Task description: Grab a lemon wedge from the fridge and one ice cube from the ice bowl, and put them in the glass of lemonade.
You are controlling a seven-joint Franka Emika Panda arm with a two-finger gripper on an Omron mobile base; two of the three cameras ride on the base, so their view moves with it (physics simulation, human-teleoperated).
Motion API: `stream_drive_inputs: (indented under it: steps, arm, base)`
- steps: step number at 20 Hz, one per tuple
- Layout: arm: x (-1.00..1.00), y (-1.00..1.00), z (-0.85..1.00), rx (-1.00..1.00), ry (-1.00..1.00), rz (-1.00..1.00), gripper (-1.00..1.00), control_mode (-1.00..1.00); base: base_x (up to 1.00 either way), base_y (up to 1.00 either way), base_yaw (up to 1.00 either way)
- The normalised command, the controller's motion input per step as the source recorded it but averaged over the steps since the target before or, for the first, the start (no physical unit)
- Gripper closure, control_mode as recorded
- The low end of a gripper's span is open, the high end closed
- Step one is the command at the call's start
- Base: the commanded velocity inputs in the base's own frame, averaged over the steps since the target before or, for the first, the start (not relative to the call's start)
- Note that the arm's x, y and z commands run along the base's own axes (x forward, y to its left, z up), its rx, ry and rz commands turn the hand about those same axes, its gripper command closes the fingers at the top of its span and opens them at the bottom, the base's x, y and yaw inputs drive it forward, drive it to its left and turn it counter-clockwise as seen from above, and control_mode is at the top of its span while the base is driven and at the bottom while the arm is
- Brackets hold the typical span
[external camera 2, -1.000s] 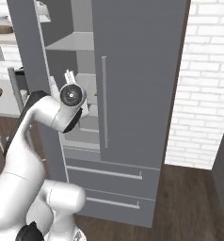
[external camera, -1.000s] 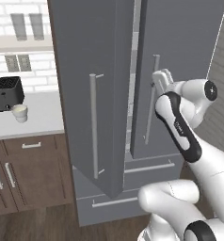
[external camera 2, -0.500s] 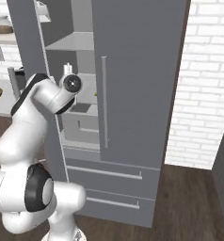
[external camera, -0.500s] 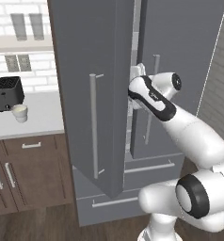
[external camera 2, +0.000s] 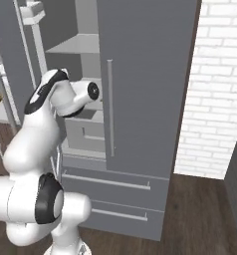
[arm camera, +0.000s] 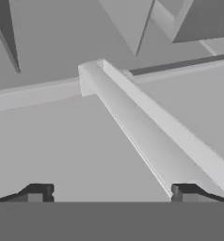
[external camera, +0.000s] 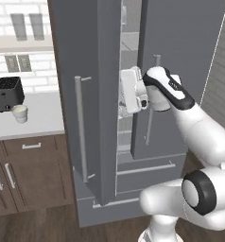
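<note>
Reference landmark: the fridge, a tall matte grey unit with silver bar handles and two drawer fronts at its base.

Containers:
- The fridge's door on the worktop side stands swung out, edge-on in the left base view. The other door is closed in the right base view. Through the gap, white shelves and a white drawer are visible. No contents can be made out on them; the lemon wedge cannot be identified in any view.
- The glass of lemonade, a short whitish cup, stands on the worktop beside the fridge's open door, just in front of the black toaster. Its liquid is too small to resolve.
- Two tall clear glasses stand on a wall shelf above the toaster.

Arm pose:
- The arm rises in front of the fridge and bends toward the gap between the doors. The white hand sits at the opening, at mid-height of the fridge.
- The gripper has its two dark tips set wide apart, nothing between them. They point at a grey surface crossed by a pale bar
</note>
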Motion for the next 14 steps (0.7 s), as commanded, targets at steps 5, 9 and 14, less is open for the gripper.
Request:
stream_drive_inputs:
  steps: [5,9,14]
  arm:
    - [-0.74,1.00,0.00,0.05,-0.03,0.31,-1.00,-1.00]
    - [-0.79,1.00,-0.01,0.00,-0.04,0.23,-1.00,-1.00]
    - [-0.78,1.00,0.02,-0.03,-0.09,0.14,-1.00,-1.00]
  base:
    - [0.00,0.00,0.00]
    - [0.00,0.00,0.00]
    - [0.00,0.00,0.00]
